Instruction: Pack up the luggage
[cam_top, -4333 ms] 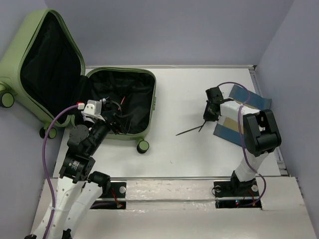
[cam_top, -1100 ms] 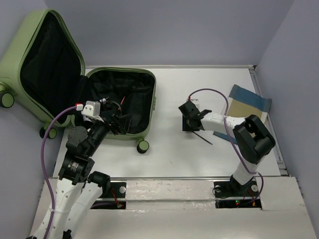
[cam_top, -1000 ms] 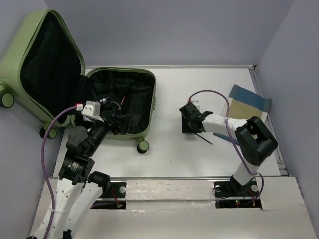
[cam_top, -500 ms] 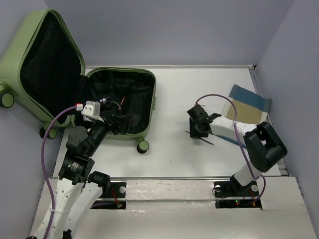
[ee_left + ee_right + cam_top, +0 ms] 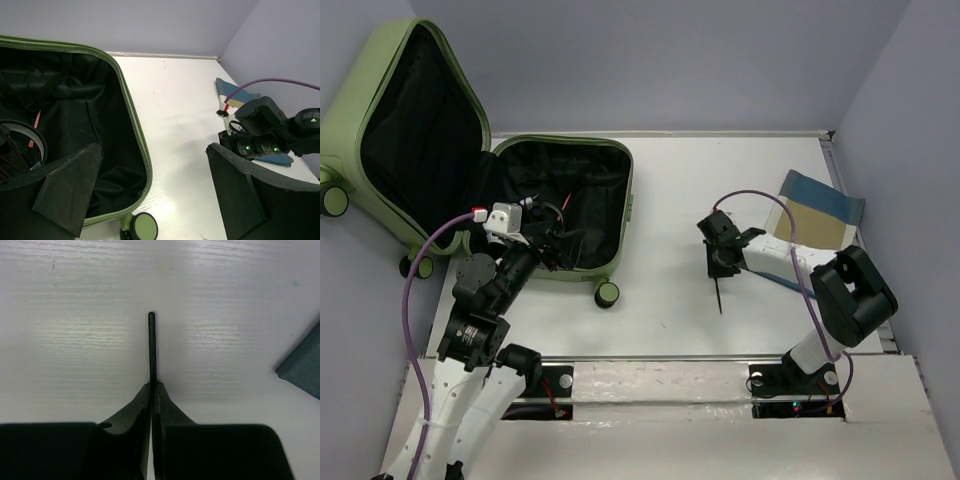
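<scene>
1. Luggage (image 5: 628,205) lies open at the far-left corner of the table (image 5: 670,320).
2. Left gripper (image 5: 554,250) hangs over its near rim, jaws spread wide.
3. Right gripper (image 5: 719,266), mid-table, is clenched on a thin black rod (image 5: 151,340).

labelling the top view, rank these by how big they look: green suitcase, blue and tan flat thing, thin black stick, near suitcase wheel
1. luggage, by far
2. blue and tan flat thing
3. thin black stick and wheel: no clear order, the stick is longer, the wheel wider
</scene>
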Controlling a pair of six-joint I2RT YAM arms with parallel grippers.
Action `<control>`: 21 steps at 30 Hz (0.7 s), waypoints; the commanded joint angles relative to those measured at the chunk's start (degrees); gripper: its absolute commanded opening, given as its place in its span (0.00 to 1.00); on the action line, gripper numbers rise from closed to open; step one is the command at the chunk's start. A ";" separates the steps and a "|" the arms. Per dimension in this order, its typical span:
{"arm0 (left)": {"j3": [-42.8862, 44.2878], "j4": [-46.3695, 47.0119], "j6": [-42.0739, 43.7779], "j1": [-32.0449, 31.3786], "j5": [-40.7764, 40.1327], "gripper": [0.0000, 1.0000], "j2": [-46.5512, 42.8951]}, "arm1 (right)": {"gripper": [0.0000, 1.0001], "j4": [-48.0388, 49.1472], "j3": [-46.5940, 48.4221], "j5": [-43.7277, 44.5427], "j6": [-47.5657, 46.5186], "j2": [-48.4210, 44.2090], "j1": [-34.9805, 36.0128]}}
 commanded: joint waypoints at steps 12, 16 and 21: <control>1.54 2.33 0.45 -0.49 0.97 0.99 -0.46 | 0.07 10.58 9.51 -21.49 1.60 -15.18 2.19; 1.45 2.33 0.45 -0.40 0.79 0.99 -0.29 | 0.07 17.70 23.99 -27.22 5.90 -4.92 5.43; 1.54 2.07 0.62 -0.31 0.00 0.99 -0.55 | 0.39 18.86 50.34 -31.43 12.23 16.68 7.64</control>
